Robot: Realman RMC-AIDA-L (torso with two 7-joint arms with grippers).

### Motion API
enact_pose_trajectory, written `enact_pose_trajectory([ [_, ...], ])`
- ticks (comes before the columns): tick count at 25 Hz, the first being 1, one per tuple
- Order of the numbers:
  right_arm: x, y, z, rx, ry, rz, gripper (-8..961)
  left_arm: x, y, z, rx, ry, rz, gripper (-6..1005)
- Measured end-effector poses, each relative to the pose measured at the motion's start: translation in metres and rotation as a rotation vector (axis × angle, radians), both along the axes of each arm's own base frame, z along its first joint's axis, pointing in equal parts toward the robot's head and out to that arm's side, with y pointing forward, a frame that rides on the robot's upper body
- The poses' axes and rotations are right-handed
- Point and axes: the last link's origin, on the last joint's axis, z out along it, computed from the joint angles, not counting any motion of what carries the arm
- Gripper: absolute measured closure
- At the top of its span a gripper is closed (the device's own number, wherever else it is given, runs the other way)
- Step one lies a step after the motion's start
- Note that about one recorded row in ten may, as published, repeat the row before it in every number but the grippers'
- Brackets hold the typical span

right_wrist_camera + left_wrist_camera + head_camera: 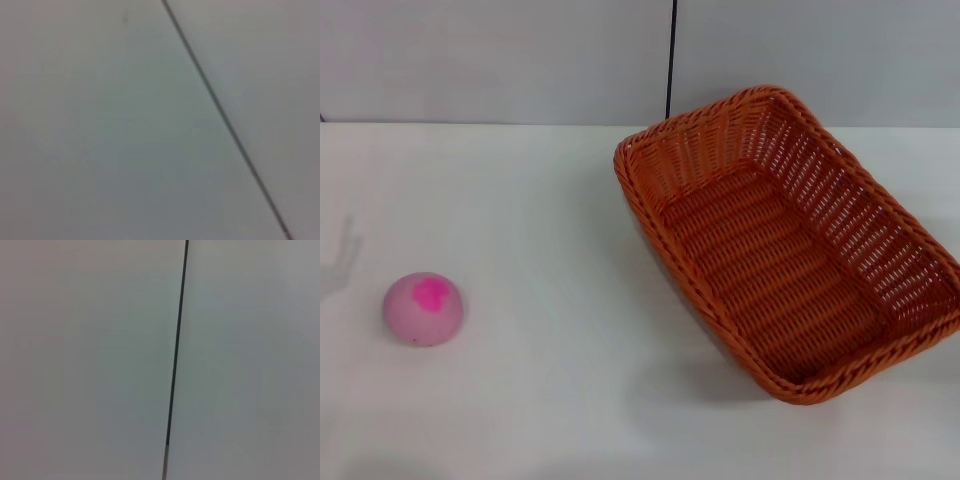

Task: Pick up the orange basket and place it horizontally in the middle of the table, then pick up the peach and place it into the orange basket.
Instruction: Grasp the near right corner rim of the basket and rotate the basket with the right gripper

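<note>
**Basket askew at right, peach at left, no gripper in sight**

Orange basket (790,245) at 3 o'clock on the table (540,240), empty, mouth up, long axis skewed on a diagonal from 12 toward 4 o'clock; near corner close to the right edge of the head view. Not yet horizontal, not yet centred. Peach (424,308) well apart at 8 o'clock, resting alone on bare white top, magenta blotch facing up.

Neither gripper visible in the head view; both wrist views filled by a pale wall panel with a dark seam (176,360). Released or clenched: cannot tell for either.

Handling, as judgement: wicker likely light and fairly stiff, openwork sides with some give; braided rim the obvious hold, best at the middle of a long side, pinched over the edge, to allow a swing to horizontal without tipping. Peach probably light, smooth, prone to roll; hold across the widest part from above, moderate squeeze. Risk: basket dragging or pivoting if held near a corner.
</note>
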Motion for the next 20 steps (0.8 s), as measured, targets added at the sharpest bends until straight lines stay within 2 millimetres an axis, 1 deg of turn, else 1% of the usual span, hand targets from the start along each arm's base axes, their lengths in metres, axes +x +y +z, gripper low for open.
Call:
enact_pose_trajectory([
  [2,-0.002,0.002,0.000,-0.014,0.003,0.019,395,0.000,0.000,0.000,0.000,0.000,0.000,168],
  [3,-0.002,0.002,0.000,-0.018,0.006,0.023,395,0.001,0.003,-0.004,-0.016,-0.007,0.004,168],
  [5,-0.002,0.000,-0.001,-0.025,0.010,0.021,395,0.002,0.006,-0.004,-0.019,-0.005,-0.002,169],
  [8,-0.001,-0.001,-0.008,-0.062,0.007,0.011,395,0.003,0.007,-0.002,-0.016,0.000,-0.010,169],
  [15,-0.003,0.002,-0.011,-0.091,0.007,0.030,396,0.002,0.008,-0.005,-0.028,-0.006,0.002,172],
  [18,-0.003,-0.002,-0.012,-0.105,0.006,0.036,395,0.005,0.013,-0.006,-0.035,-0.003,-0.013,172],
  [20,0.000,-0.007,-0.009,-0.099,0.008,0.038,395,0.006,0.014,-0.005,-0.036,0.002,-0.020,173],
])
